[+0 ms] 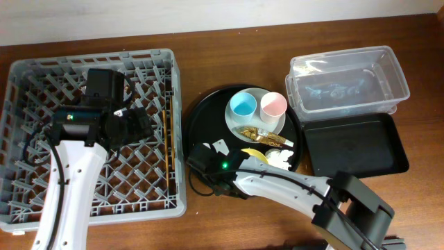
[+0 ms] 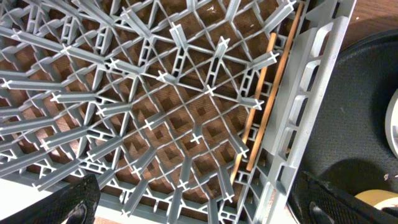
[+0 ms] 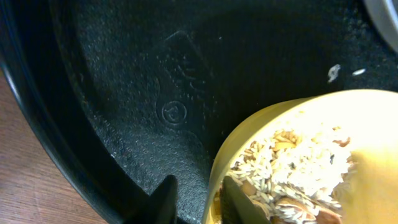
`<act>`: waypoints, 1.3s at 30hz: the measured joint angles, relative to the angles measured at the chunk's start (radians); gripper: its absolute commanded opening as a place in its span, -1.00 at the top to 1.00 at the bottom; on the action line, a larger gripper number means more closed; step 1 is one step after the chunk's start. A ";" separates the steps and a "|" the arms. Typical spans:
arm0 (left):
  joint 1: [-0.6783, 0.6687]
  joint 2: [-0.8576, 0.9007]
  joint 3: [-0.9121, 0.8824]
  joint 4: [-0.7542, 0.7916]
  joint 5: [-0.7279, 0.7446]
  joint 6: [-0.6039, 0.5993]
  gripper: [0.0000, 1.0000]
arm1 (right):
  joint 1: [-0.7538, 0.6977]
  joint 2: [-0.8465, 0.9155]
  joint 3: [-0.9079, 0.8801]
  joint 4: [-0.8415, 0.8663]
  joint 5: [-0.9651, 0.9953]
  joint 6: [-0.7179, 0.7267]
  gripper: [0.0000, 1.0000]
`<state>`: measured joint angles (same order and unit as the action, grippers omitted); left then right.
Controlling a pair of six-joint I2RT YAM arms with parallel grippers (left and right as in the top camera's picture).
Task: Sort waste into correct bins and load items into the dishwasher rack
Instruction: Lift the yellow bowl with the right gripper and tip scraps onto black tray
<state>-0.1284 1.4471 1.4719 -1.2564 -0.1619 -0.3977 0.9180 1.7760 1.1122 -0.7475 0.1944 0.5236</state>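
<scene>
The yellow bowl (image 3: 298,124) holds beige rice-like food scraps (image 3: 292,162) and sits on the round black tray (image 3: 124,93). My right gripper (image 3: 199,199) straddles the bowl's near rim, one finger inside and one outside. A sliver of tray still shows between the outer finger and the rim. In the overhead view the right arm hides most of the bowl (image 1: 254,153). My left gripper (image 2: 205,208) hangs open over the grey dishwasher rack (image 1: 41,76). The wooden chopsticks (image 2: 261,106) lie along the rack's right wall. The blue cup (image 1: 243,105), pink cup (image 1: 273,104) and gold wrapper (image 1: 253,132) rest on the plate (image 1: 257,119).
A crumpled white napkin (image 1: 279,158) lies on the round tray's right side. The clear tub (image 1: 347,80) stands at the back right, with the shallow black rectangular tray (image 1: 354,142) in front of it. The right arm stretches across the front of the table.
</scene>
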 measured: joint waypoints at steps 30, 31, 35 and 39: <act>0.000 0.000 0.000 -0.004 0.000 0.000 -0.98 | -0.459 -0.190 0.391 -0.529 -0.088 -0.124 0.92; 0.000 0.000 0.000 -0.004 0.000 0.000 -0.98 | -0.518 -0.192 0.391 -0.533 -0.106 -0.145 0.92; 0.000 0.000 0.000 -0.004 -0.001 0.000 -0.98 | -0.790 -0.195 0.389 -0.547 -0.251 -0.287 0.92; 0.000 0.000 0.000 -0.004 0.000 0.000 -0.98 | -1.072 -0.197 0.336 -0.544 -0.465 -0.452 0.92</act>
<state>-0.1284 1.4471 1.4719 -1.2606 -0.1623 -0.3981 -0.1535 1.5787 1.4479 -1.2915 -0.2707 0.0711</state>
